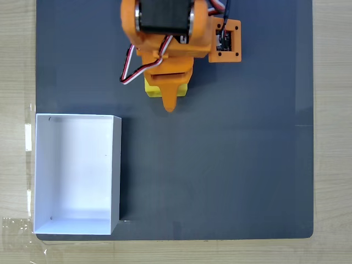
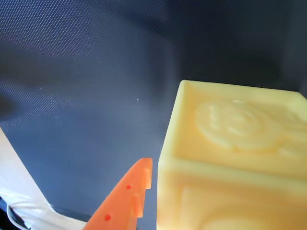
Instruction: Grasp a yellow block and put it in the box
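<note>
We see the gripper (image 1: 169, 102) over the block (image 1: 151, 89) at mat (image 1: 231, 165) top centre, jaw open, one fingertip (image 2: 139, 178) just beside block, box (image 1: 116, 165) at lower-left mat edge, well apart, open mat between.

The orange arm (image 1: 165, 27) reaches down from the mat's top edge in the fixed view, its gripper (image 1: 168, 93) pointing toward the bottom edge, while the wrist view shows one pointed orange finger (image 2: 127, 199) just beside a block's side.
</note>
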